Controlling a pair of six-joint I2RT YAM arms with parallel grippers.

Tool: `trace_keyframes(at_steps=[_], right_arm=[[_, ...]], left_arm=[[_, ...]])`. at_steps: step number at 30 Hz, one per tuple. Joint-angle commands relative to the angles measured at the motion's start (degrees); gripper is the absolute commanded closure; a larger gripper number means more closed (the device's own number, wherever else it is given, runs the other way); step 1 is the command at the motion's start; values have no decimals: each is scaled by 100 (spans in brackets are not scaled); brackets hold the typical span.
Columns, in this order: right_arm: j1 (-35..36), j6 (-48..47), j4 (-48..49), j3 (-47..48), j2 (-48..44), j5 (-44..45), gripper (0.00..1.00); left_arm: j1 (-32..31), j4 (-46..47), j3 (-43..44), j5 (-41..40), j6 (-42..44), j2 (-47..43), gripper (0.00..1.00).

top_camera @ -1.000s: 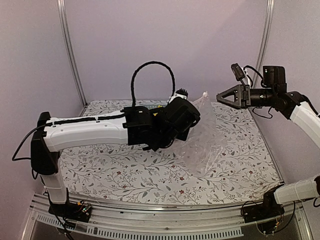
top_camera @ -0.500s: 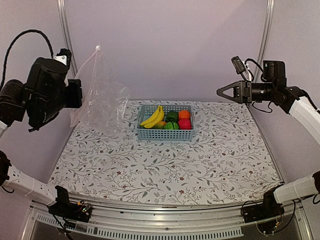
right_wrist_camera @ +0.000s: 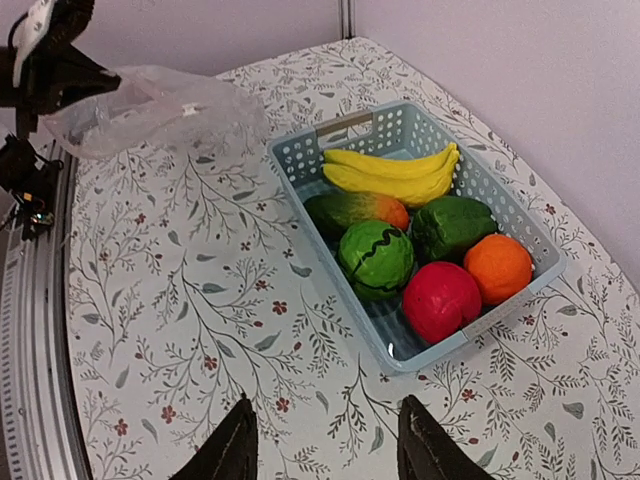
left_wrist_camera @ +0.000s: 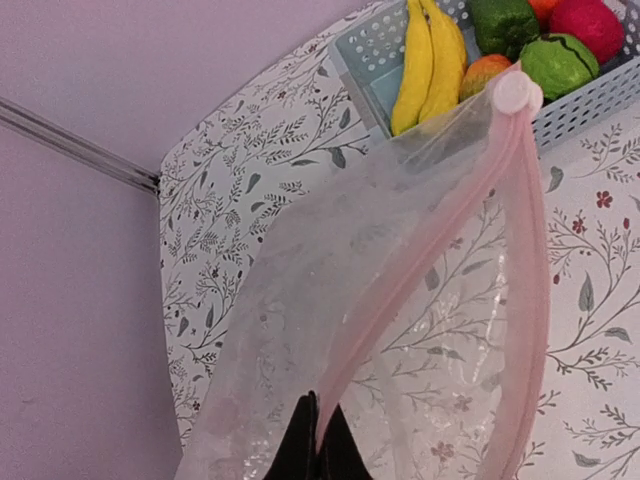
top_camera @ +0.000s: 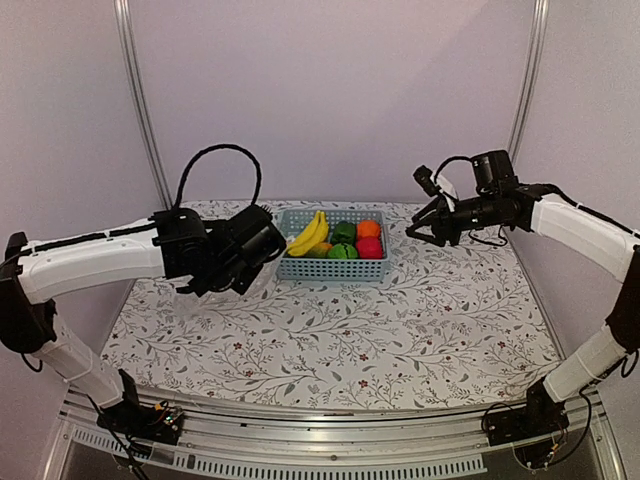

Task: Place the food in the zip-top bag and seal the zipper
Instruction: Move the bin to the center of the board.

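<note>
The food lies in a light-blue basket (top_camera: 330, 268): yellow bananas (right_wrist_camera: 395, 175), green-orange mango (right_wrist_camera: 355, 212), round green ball (right_wrist_camera: 375, 258), green pepper (right_wrist_camera: 452, 226), orange (right_wrist_camera: 498, 267) and pink-red fruit (right_wrist_camera: 441, 300). My left gripper (left_wrist_camera: 320, 440) is shut on the pinkish zipper (left_wrist_camera: 440, 250) of the clear zip-top bag (left_wrist_camera: 330, 300). It holds the bag low, just left of the basket, with the bag's slider (left_wrist_camera: 515, 92) at the basket's corner. In the top view the left gripper (top_camera: 262, 243) hides most of the bag. My right gripper (right_wrist_camera: 325, 440) is open and empty, right of the basket (right_wrist_camera: 345, 126), above the table.
The floral tablecloth (top_camera: 400, 330) covers the table. Metal frame posts (top_camera: 140, 110) stand at the back corners, with purple walls behind. The left arm's black cable (top_camera: 215, 155) loops above its wrist.
My left arm has swung down from high at the far left, bringing the bag low beside the basket. My right gripper has dropped and moved left towards the basket.
</note>
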Motion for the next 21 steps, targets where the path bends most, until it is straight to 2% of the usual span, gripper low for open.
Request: trace_keyframes(at_steps=[1, 5, 10, 15, 21], right_arm=[[161, -1150, -284, 128, 870, 1091, 56], [249, -981, -294, 739, 1826, 1245, 60], [364, -1022, -312, 1437, 2563, 1418, 66], [452, -1047, -378, 2014, 3198, 1683, 69], [604, -1110, -438, 2566, 3799, 2006, 72]], left_arm=[[607, 1779, -554, 1315, 517, -763, 100], [1030, 2899, -1404, 2147, 744, -1515, 100], [1191, 3798, -2327, 2601, 765, -2299, 100], [1200, 4173, -2894, 2646, 709, -2743, 100], [1193, 4288, -2848, 2851, 670, -2712, 100]])
